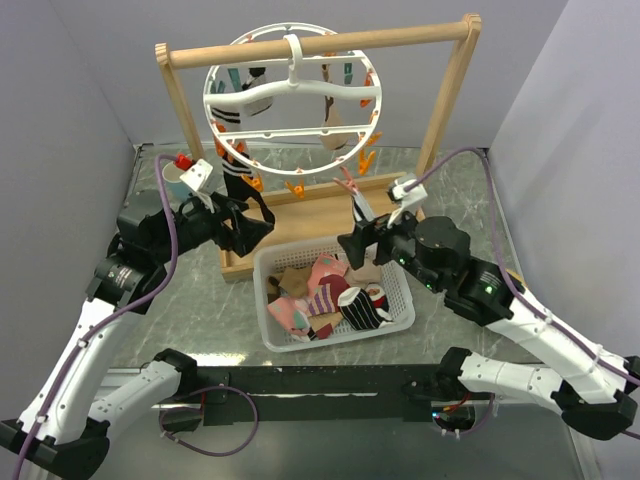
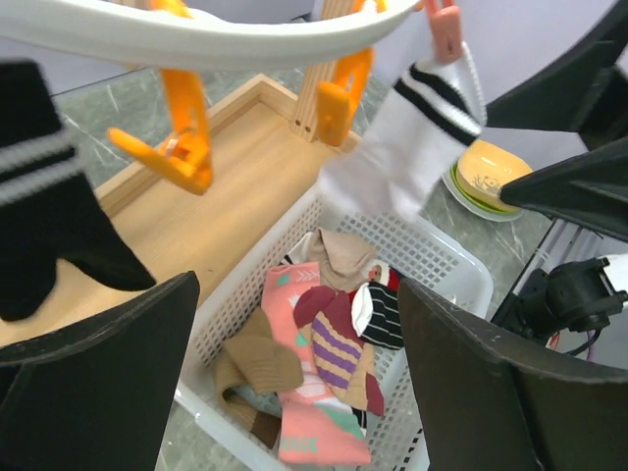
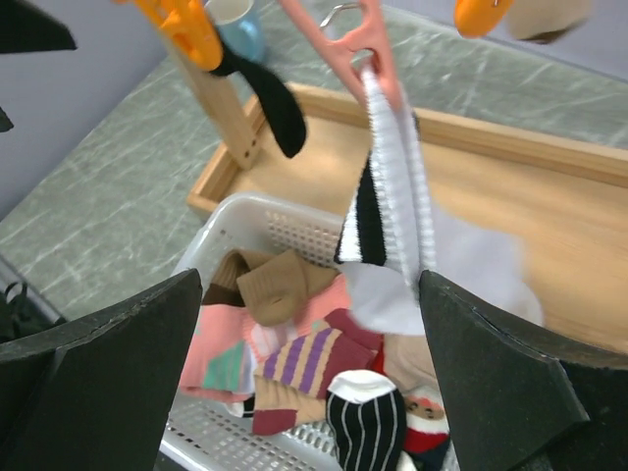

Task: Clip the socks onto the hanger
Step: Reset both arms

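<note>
The hanger hangs by its hook from the crossbar of a wooden frame. A black striped sock and a white sock with black stripes dangle from pegs on its lower rim. The white one is held by a pink peg. The left tool is spread wide and holds nothing. The right tool is also wide open and empty, with the white sock hanging between its fingers. More socks lie heaped in a white basket on the counter.
</note>
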### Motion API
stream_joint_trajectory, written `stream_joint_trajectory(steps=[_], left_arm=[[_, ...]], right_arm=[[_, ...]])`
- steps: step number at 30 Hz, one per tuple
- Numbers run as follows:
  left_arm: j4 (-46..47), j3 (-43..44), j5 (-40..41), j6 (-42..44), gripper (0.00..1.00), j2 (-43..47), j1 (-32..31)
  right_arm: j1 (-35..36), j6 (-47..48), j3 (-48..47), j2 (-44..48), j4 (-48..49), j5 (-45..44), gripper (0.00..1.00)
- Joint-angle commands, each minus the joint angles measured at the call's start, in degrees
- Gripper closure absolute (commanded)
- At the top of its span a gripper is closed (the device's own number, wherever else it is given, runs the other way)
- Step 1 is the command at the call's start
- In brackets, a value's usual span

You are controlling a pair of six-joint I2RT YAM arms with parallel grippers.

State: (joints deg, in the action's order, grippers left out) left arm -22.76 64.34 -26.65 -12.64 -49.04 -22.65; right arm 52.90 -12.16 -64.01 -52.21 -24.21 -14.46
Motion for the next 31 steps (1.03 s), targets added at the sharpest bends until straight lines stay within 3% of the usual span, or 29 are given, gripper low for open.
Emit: stream_joint_trajectory(steps=[1,7,13,21,31], left_arm=[[-1.49,5.53,1.43,1.22,0.12,-0.18,0.86],[-5.53,10.19,0.99,4.90,0.01,1.39,1.03],[-7.73,9.14,3.00,8.95,0.01,6.84,1.03],[-10.63,5.80,6.96,7.55,0.01,11.85,1.03],[-10.81,3.70,6.44,6.05,0.01,13.18,1.03]], right_arm=[[0.53,-1.20,0.20,5.09,-6.82,-8.99,0.00],[0.53,-1.37,2.40,10.81,-7.69,-11.03,0.00],[0.53,-2.07,1.60,11.60,-11.04,-14.28,0.00],[0.71,-1.28,3.01,12.22,-6.56,-11.56,0.00],[1.67,-1.46,2.83,10.63,-7.79,-10.42,0.00]])
